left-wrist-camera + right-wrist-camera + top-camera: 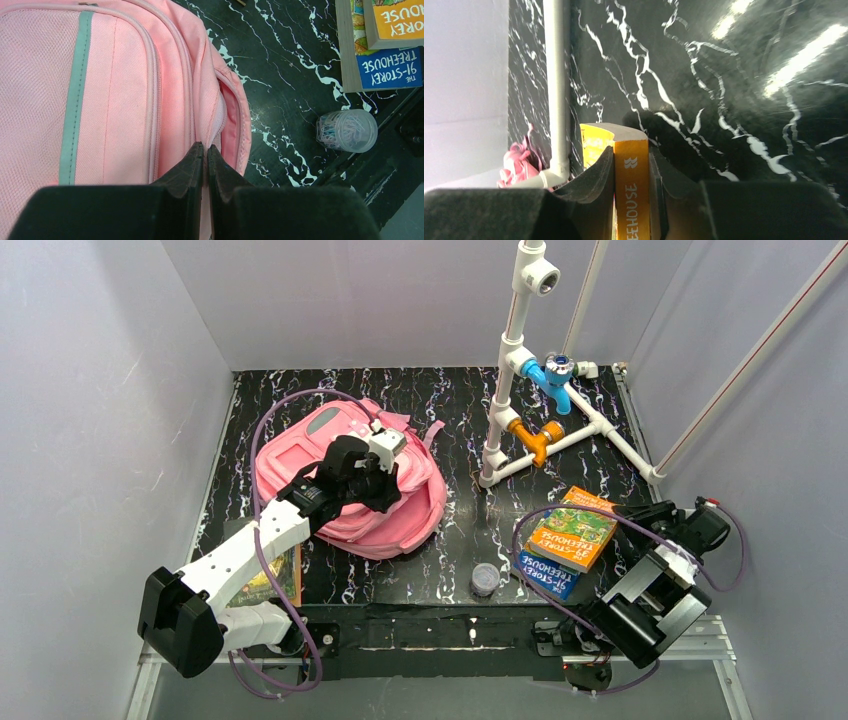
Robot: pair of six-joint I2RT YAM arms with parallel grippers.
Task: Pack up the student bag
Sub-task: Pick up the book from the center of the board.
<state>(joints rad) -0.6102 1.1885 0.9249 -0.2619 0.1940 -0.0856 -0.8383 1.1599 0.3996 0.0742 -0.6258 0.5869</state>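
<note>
The student bag (290, 455), pink with a grey strip, lies at the back left of the table. My left gripper (385, 480) is over its right side. In the left wrist view the bag (115, 100) fills the left half, and the left gripper (205, 146) is shut with a thin fold of pink fabric pinched at the zip opening. At the right, an orange book (572, 528) lies on a blue book (548, 575). My right gripper (630, 515) is at its far edge. In the right wrist view both fingers of the right gripper (631, 149) press the orange book's spine (631, 175).
A clear jar of paper clips (484, 579) stands near the front edge, between the bag and the books. A white pipe frame with blue and orange fittings (530, 420) rises at the back right. Another book (270, 580) lies under the left arm. Walls close in on three sides.
</note>
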